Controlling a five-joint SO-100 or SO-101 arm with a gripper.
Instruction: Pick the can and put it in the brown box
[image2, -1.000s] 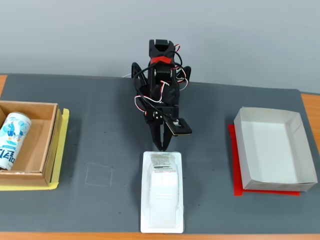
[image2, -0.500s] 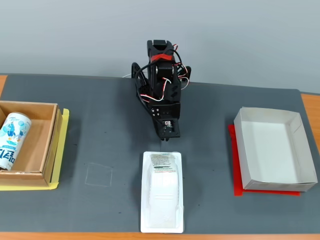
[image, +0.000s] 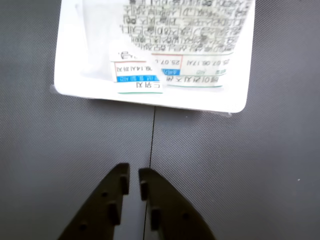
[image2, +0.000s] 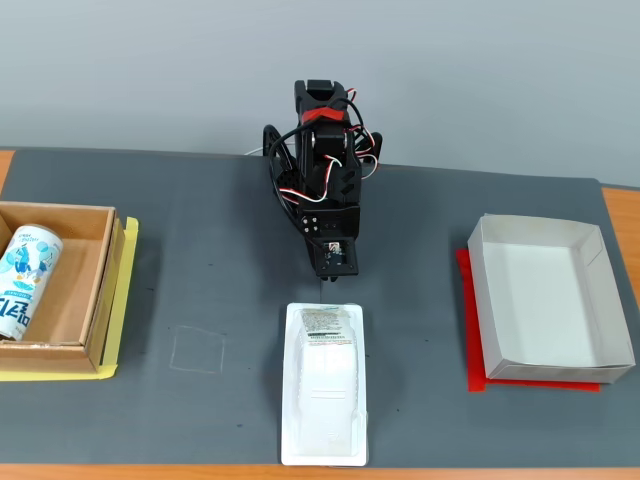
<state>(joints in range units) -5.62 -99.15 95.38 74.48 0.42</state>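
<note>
The can (image2: 25, 280), white with blue print, lies on its side inside the brown box (image2: 62, 208) at the table's left edge in the fixed view. My gripper (image2: 327, 277) hangs from the folded arm at the table's middle back, far to the right of the box and just behind a white plastic tray package (image2: 323, 398). In the wrist view the gripper (image: 132, 172) is shut, its two dark fingers almost touching over bare grey mat with nothing between them. Neither the can nor the brown box appears in the wrist view.
The white tray package (image: 155, 50) with a printed label lies just ahead of the fingers. A white paper box (image2: 540, 222) sits on a red sheet at the right. A yellow sheet (image2: 128, 300) lies under the brown box. A faint square outline (image2: 197, 350) marks the mat.
Over the last second the arm drew back from the tray package's near end and folded toward its base. Since half a second ago it has barely moved.
</note>
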